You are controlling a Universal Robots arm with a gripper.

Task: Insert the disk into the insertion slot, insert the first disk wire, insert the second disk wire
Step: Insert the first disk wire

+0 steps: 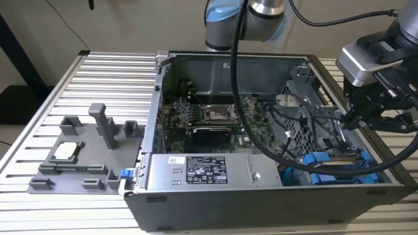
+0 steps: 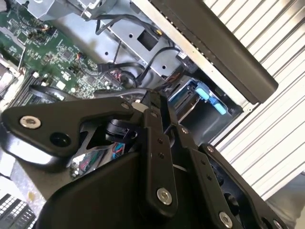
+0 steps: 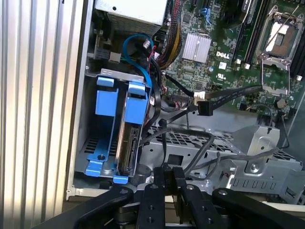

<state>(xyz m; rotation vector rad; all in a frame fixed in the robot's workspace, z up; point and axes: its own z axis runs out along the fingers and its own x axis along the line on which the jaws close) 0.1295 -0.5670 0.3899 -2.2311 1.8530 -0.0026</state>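
The open computer case (image 1: 274, 205) is lying on the ribbed metal surface (image 1: 111, 83), toward the surface's edge on the exterior view's right. The disk (image 3: 127, 143) is already sitting in the insertion slot (image 3: 88, 129). It is standing on its thin side in its blue carrier, in the corner of the case that is closest to the surface's edge nearest the exterior camera. The gripper (image 3: 167, 168) is hanging over the perforated cage wall (image 3: 186, 139), just beside the slot. Its jaws are nearly closed, most likely with a black cable held between them. A black wire with a plug (image 3: 202, 109) is lying loose over the motherboard (image 3: 224, 71), apart from the disk. A grey fixture tray (image 1: 72, 169) is resting near the opposite edge of the surface.
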